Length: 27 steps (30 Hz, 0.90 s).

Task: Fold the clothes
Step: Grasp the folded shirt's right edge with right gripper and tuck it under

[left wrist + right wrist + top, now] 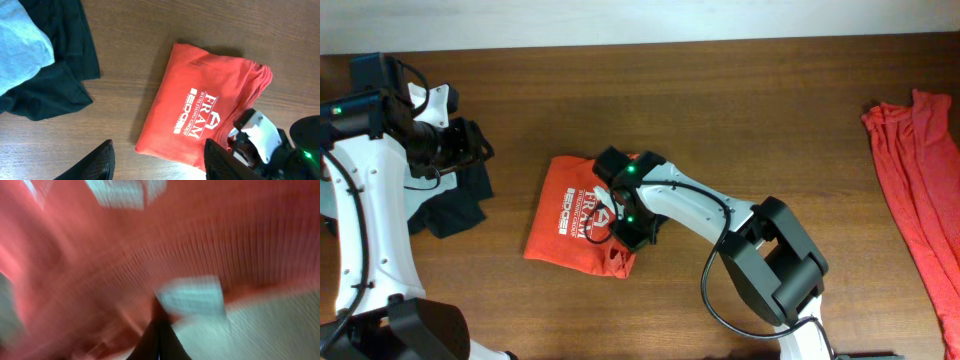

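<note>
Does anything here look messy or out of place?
The shirt lies askew, its near corner bunched beside the right gripper. The dark clothes at left lie in a crumpled heap.

1. The worktop (pixel 740 110) lies bare along the far side, and between the tee (pixel 565 215) and the red cloth (pixel 920 170) at the right edge.
2. The right arm (pixel 690 205) crosses to the tee's right side and blocks that approach.
3. Dark garments (pixel 460 205) fill the left, below the left end effector (pixel 160 160).
4. A bare strip of worktop separates those garments from the tee's left edge.
</note>
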{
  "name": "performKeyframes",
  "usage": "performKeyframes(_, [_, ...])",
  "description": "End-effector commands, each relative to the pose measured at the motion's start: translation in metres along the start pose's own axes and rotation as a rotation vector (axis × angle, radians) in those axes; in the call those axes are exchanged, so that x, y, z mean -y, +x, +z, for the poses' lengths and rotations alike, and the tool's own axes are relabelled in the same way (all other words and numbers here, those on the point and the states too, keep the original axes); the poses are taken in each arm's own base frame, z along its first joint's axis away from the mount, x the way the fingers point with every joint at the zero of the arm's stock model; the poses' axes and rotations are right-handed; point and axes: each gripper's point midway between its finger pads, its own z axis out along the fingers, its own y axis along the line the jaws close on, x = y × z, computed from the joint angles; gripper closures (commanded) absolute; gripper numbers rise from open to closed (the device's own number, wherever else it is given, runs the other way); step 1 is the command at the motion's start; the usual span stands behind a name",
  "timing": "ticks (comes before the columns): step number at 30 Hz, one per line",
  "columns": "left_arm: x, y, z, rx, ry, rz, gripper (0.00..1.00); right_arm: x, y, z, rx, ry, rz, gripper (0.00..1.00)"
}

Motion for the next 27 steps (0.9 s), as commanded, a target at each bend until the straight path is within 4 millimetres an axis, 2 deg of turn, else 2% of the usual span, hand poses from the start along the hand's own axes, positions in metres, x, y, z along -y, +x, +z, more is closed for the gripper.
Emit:
performKeyframes(1, [0.001,-0.005,-0.007,0.029,-0.004,0.020,0.43,0.039,0.017,-0.020,-0.034,0.161,0.068,0.96])
performKeyframes(5, [0.001,-0.005,-0.007,0.029,-0.004,0.020,0.42,0.052,0.017,-0.037,0.003,0.167,0.113,0.96])
performKeyframes(8, [0.001,-0.005,-0.007,0.029,-0.004,0.020,0.41,0.034,0.014,-0.053,0.054,0.047,0.064,0.95])
performKeyframes(10, [0.001,-0.006,-0.007,0.030,-0.005,0.020,0.37,-0.011,0.013,-0.070,0.111,-0.193,-0.083,0.89])
performKeyframes(11, [0.001,-0.006,-0.007,0.030,-0.005,0.021,0.36,-0.025,0.013,-0.077,0.132,-0.259,-0.115,0.85])
performKeyframes(12, [0.001,-0.007,-0.007,0.034,-0.005,0.022,0.36,-0.050,0.012,-0.089,0.171,-0.372,-0.179,0.79])
performKeyframes(13, [0.001,-0.007,-0.007,0.037,-0.005,0.023,0.36,-0.058,0.011,-0.091,0.182,-0.393,-0.199,0.77])
performKeyframes(14, [0.001,-0.009,-0.007,0.045,-0.005,0.025,0.35,-0.066,0.008,-0.090,0.193,-0.391,-0.228,0.73])
performKeyframes(18, [0.001,-0.012,-0.007,0.054,-0.005,0.027,0.35,-0.076,0.000,-0.078,0.200,-0.336,-0.286,0.66])
performKeyframes(19, [0.001,-0.012,-0.007,0.054,-0.005,0.028,0.34,-0.078,-0.001,-0.067,0.184,-0.292,-0.307,0.60])
performKeyframes(23, [0.001,-0.010,-0.007,0.049,-0.005,0.026,0.34,-0.073,0.005,-0.042,0.102,-0.198,-0.311,0.58])
performKeyframes(25, [0.001,-0.010,-0.007,0.048,-0.005,0.026,0.34,-0.060,0.012,-0.027,0.033,-0.116,-0.271,0.66])
performKeyframes(26, [0.001,-0.010,-0.007,0.048,-0.005,0.026,0.34,-0.052,0.016,-0.021,0.001,-0.081,-0.242,0.73])
performKeyframes(27, [0.001,-0.010,-0.007,0.049,-0.005,0.026,0.34,-0.040,0.020,-0.014,-0.038,-0.041,-0.206,0.85])
